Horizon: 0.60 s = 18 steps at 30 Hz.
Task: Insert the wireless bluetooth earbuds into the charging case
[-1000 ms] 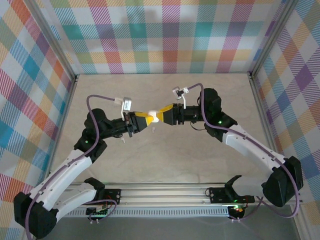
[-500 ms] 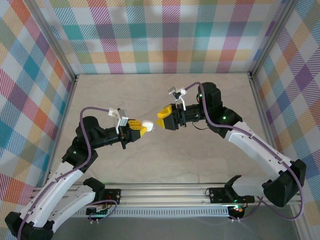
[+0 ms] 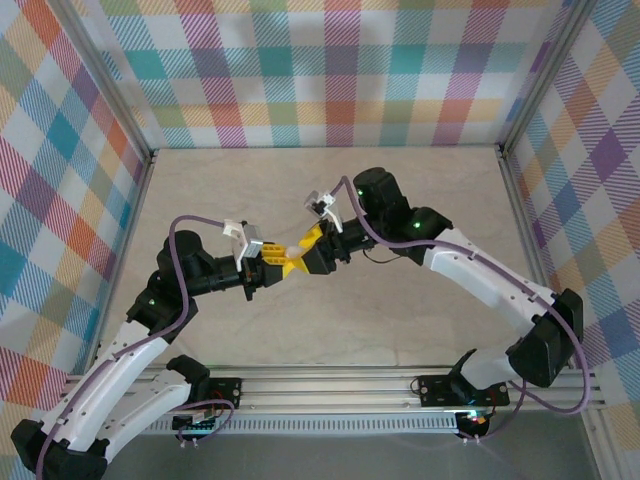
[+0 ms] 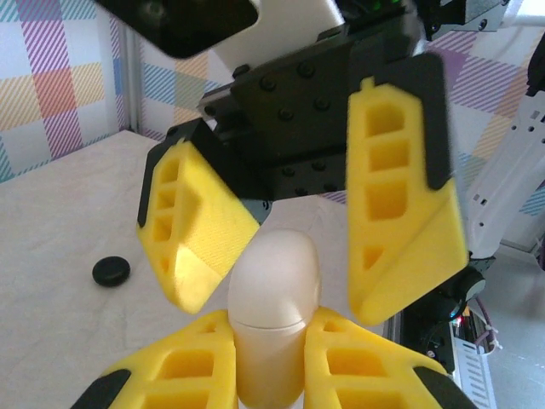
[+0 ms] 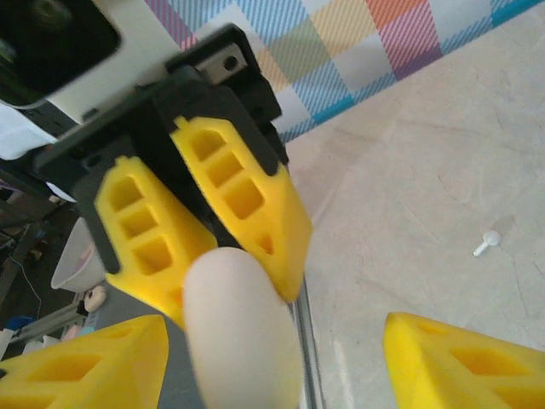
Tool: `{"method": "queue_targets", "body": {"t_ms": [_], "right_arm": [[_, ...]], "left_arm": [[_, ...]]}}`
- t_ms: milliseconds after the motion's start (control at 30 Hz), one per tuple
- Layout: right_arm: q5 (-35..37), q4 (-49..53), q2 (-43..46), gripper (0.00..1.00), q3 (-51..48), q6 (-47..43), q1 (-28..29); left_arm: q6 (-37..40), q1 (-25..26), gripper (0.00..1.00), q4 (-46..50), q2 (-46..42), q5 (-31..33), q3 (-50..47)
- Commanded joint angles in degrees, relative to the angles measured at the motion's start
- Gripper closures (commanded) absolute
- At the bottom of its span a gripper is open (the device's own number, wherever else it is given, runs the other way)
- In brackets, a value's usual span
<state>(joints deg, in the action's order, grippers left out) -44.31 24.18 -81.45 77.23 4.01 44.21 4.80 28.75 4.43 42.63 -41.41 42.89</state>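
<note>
Charging case [image 4: 272, 298], white, egg-shaped: held above the table [image 5: 409, 187], clamped between the left gripper's [image 4: 269, 332] yellow fingers. Right gripper [image 5: 274, 324] jaws spread wide, straddling the case's free end; contact unclear. One white earbud [image 5: 487, 243] lies on the table, well apart.

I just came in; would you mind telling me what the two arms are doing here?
The left gripper holds the white charging case above the table, shut on its lower half. The right gripper is open, its fingers either side of the case's top. One white earbud lies loose on the table.
</note>
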Motion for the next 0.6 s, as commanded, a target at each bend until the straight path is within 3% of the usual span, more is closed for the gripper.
{"method": "queue_targets", "body": {"t_ms": [0, 133, 567], "right_arm": [[3.13, 3.99, -0.64, 0.34, 2.64, -3.44, 0.4], [9.42, 5.39, -0.29, 0.34, 2.8, -3.54, 0.03], [9.42, 5.25, -1.88, 0.35, 3.58, 1.82, -3.79]], "left_arm": [[1.7, 0.34, 1.0, -0.82, -0.24, -3.07, 0.31], [1.62, 0.34, 1.0, -0.91, -0.22, -4.06, 0.18], [2.33, 0.34, 1.0, -0.21, -2.63, -4.53, -1.23]]}}
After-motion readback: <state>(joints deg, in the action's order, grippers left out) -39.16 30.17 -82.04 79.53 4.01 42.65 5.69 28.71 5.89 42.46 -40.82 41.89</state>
